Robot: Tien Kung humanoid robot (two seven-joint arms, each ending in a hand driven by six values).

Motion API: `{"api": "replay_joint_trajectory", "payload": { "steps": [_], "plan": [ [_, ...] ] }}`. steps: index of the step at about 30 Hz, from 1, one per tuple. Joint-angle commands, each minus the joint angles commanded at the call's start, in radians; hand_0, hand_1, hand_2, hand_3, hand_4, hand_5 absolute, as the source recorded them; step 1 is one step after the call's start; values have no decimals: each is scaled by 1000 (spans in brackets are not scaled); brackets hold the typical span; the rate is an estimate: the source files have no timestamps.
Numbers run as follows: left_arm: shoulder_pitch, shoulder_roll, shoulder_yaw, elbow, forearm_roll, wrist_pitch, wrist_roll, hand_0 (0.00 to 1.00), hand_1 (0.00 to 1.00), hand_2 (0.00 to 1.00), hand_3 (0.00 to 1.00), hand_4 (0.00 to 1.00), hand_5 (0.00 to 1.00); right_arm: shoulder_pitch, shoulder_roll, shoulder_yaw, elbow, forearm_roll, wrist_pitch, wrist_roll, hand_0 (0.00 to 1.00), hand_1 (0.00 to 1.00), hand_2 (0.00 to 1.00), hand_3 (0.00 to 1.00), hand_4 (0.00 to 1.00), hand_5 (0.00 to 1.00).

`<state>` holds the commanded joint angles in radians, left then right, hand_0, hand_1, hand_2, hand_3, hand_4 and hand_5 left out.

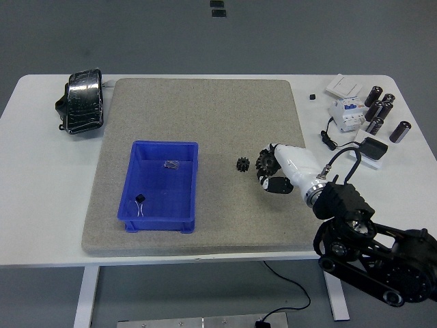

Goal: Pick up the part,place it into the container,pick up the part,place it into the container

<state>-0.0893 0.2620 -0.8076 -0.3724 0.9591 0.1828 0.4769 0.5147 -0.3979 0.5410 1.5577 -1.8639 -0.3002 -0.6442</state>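
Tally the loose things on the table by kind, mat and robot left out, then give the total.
Blue container: 1
Small parts inside the container: 2
Black gear part on the mat: 1
Black cylinders at the right: about 5
White breaker unit: 1
White flat card: 1
Black adapter with cable: 1
Black wrapped bundle at the left: 1
Tiny black cube: 1
Total: about 14

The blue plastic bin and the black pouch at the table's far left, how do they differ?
The blue plastic bin is an open rectangular box standing on the grey mat; the black pouch is glossy, rounded and lies on the bare white table. The bin shows two small items inside; the pouch's contents cannot be seen.
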Motion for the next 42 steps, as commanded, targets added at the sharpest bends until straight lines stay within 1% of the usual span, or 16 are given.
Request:
{"api": "replay_joint_trajectory", "payload": {
  "steps": [4, 6, 11, 12, 13, 17, 18, 23, 24, 27, 29, 30, 35, 36, 41, 42],
  "plan": [
    [1, 0, -4, -1, 6, -1, 4, 646, 649, 638, 541, 641, 645, 48, 25, -22, 16, 104, -82, 74, 335, 514, 402, 449, 205, 2],
    [1, 0, -8, -1, 12, -3, 7, 647, 648, 638, 542, 645, 658, 82, 44, -50, 23, 173, -132, 127, 367, 516, 412, 453, 228, 2],
    [1, 2, -17, -2, 24, -6, 13, 647, 648, 638, 542, 645, 658, 151, 77, -131, 29, 340, -246, 247, 367, 516, 412, 453, 228, 2],
    [0, 2, -18, -2, 26, -7, 14, 647, 650, 639, 541, 651, 665, 162, 81, -144, 27, 373, -263, 269, 439, 522, 445, 467, 295, 2],
    [0, 3, -20, -3, 29, -8, 15, 647, 650, 639, 541, 651, 665, 177, 85, -159, 23, 415, -270, 296, 439, 522, 445, 467, 295, 2],
    [1, 4, -24, -4, 36, -10, 20, 647, 650, 639, 541, 651, 665, 218, 99, -205, 6, 553, -243, 386, 439, 522, 445, 467, 295, 2],
    [1, 4, -24, -4, 37, -10, 20, 647, 649, 640, 542, 651, 665, 227, 103, -214, 2, 582, -229, 401, 568, 619, 568, 541, 404, 2],
    [-1, 6, -28, -3, 44, -13, 22, 647, 649, 640, 542, 651, 665, 266, 121, -252, -4, 651, -140, 399, 568, 619, 568, 541, 404, 2],
    [-2, 7, -28, -3, 45, -13, 22, 647, 652, 641, 543, 651, 665, 273, 124, -257, -5, 648, -119, 394, 690, 700, 653, 642, 433, 58],
    [-4, 7, -29, -3, 46, -14, 22, 647, 652, 641, 543, 651, 665, 278, 131, -255, -6, 621, -69, 374, 690, 700, 653, 642, 433, 58],
    [-4, 6, -28, -3, 46, -14, 22, 647, 652, 641, 543, 651, 665, 277, 135, -247, -5, 589, -52, 360, 690, 700, 653, 642, 433, 58],
    [-3, 6, -28, -3, 46, -15, 23, 649, 653, 641, 544, 652, 665, 277, 136, -244, -4, 573, -47, 354, 732, 738, 683, 686, 312, 201],
    [-5, 6, -28, -2, 46, -16, 22, 649, 653, 641, 544, 652, 665, 284, 143, -252, -3, 492, -38, 324, 732, 738, 683, 686, 312, 201],
    [-6, 6, -28, -2, 47, -16, 22, 650, 653, 635, 543, 650, 662, 286, 144, -255, -5, 482, -38, 320, 746, 753, 696, 703, 399, 218],
    [-7, 5, -29, -1, 47, -18, 21, 650, 653, 635, 543, 650, 662, 292, 150, -264, -19, 420, -40, 302, 746, 753, 696, 703, 399, 218],
    [-7, 5, -29, -1, 46, -18, 21, 650, 653, 623, 542, 650, 660, 293, 151, -264, -22, 408, -40, 298, 754, 758, 705, 711, 458, 227]
  ]
}}
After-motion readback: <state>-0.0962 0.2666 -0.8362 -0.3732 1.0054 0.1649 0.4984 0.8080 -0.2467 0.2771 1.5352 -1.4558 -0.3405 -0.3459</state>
